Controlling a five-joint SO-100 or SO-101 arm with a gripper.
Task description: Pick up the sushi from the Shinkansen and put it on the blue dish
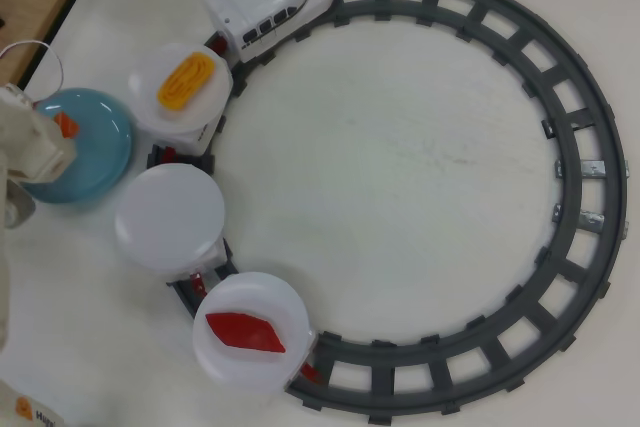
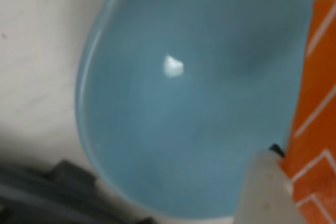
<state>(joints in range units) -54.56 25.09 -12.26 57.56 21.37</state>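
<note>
Over the white table [image 1: 400,177], the gripper [image 1: 58,135] holds the sushi [image 2: 315,119] above the blue dish [image 2: 173,129].

A: Overhead view is evenly bright, soft shadows under the white plates [image 1: 168,219].

B: Wrist view is blurred throughout; 1 small glare spot on the blue dish [image 2: 173,66].

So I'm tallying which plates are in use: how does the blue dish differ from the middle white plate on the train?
The blue dish is glossy light blue; the middle white plate is plain white. The dish sits on the table beside the track, while the white plate rides on a train car. The gripper hovers over the dish with the sushi; the white plate holds nothing. Both are round.
</note>
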